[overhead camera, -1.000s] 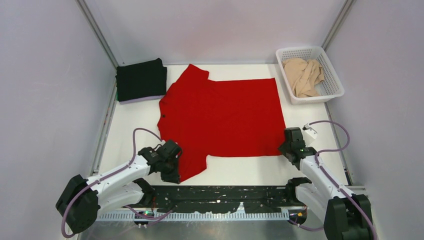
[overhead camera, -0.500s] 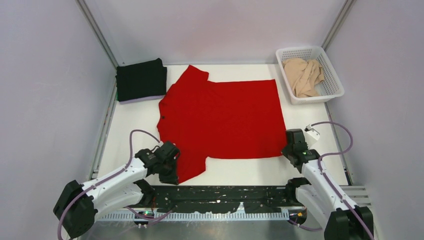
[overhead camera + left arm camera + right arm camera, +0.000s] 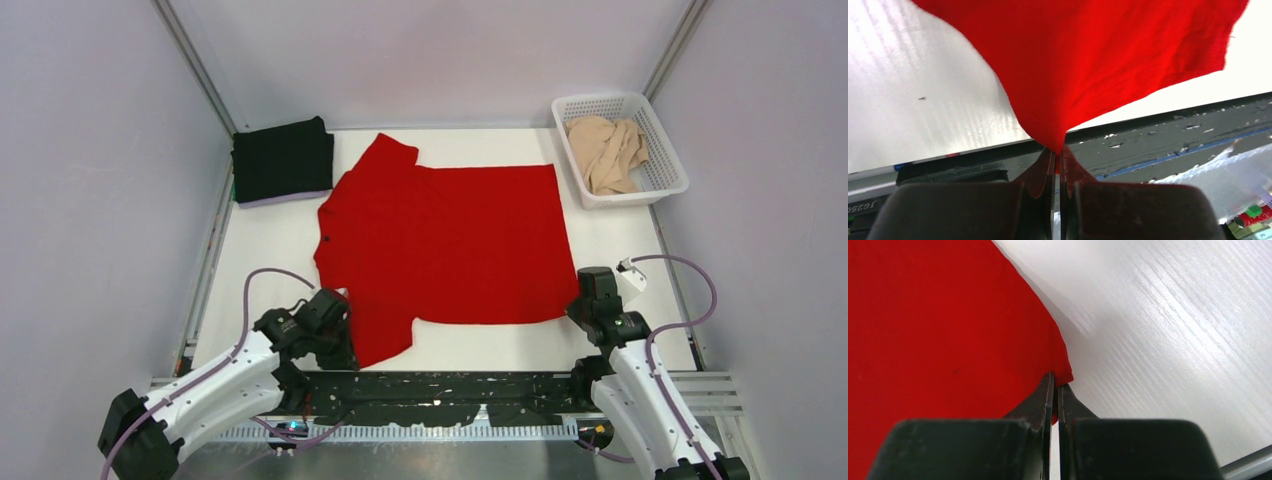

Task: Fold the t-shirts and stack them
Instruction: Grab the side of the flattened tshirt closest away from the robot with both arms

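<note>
We are clamping the left gripper [image 3: 1057,152] on the near sleeve and the right gripper [image 3: 1056,384] on the near hem corner of the red t-shirt [image 3: 450,240], spread flat on the table [image 3: 265,250]. We are treating it as light, limp cloth; corners hold best.

White lattice basket [image 3: 634,196], white table [image 3: 268,250]
</note>
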You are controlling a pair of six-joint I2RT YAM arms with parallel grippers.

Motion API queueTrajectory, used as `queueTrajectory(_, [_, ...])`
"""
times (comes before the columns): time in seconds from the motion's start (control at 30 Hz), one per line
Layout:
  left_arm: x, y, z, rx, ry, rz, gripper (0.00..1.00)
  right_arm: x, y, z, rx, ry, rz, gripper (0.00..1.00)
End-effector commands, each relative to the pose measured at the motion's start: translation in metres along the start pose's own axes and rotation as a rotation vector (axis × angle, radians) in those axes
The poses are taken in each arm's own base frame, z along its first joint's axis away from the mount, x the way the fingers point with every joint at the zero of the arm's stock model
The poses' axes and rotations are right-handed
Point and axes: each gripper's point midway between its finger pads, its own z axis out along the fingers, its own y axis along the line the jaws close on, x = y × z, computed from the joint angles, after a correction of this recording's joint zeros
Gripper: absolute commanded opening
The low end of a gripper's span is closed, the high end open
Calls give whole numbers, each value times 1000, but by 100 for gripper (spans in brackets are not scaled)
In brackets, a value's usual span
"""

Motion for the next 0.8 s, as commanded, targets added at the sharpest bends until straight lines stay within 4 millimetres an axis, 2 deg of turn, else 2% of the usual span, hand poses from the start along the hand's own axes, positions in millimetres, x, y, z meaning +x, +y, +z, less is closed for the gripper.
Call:
queueTrajectory(0.0, [-19, -37, -6, 143, -52, 35, 0, -9, 19, -2, -68, -12, 7, 5])
queueTrajectory(0.3, [-81, -89, -36, 147, -156, 129, 0, -21, 50, -7, -131, 23, -9, 5])
queueTrajectory(0.57, [-134, -107, -57, 130, -167, 123, 0, -49, 77, -13, -133, 4, -26, 5])
queueTrajectory(0.77, [-176, -100, -70, 126, -202, 52, 0, -74, 95, -14, -128, -41, -36, 5])
